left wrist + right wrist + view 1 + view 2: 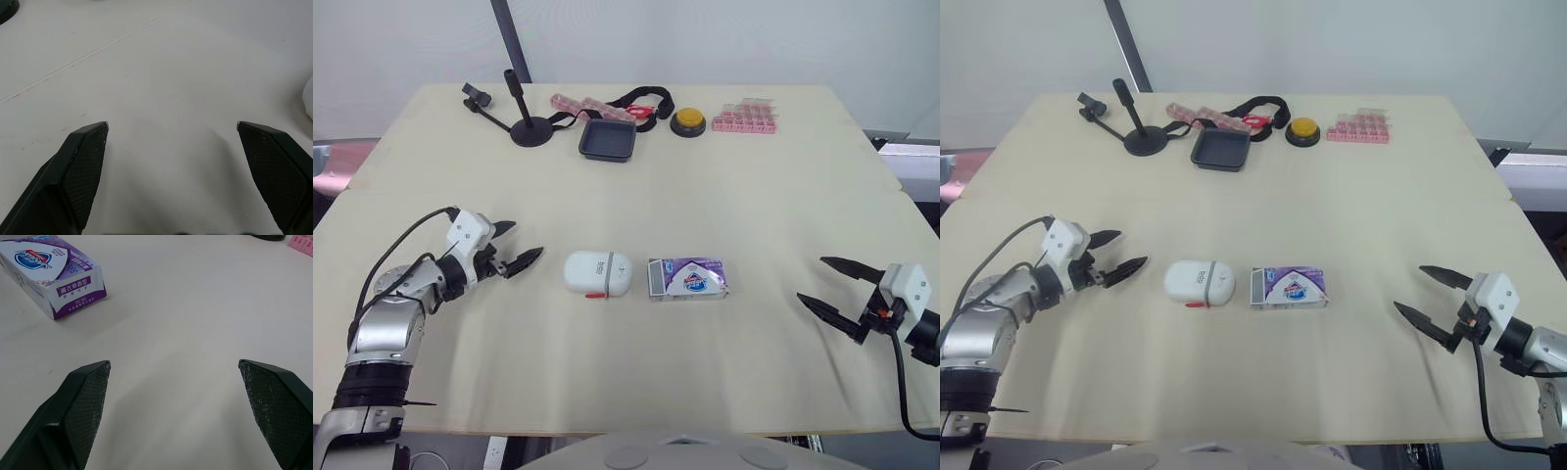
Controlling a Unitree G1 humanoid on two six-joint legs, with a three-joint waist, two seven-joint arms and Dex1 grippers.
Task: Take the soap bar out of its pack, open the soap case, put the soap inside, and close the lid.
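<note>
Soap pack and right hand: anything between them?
Nothing: bare table runs from the soap pack to the open right hand, seen in the right wrist and left eye views.

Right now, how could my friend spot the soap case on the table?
Look at the big cream table, near its middle. Two small things lie side by side; the soap case is the white oval one, left of the purple soap pack.
</note>
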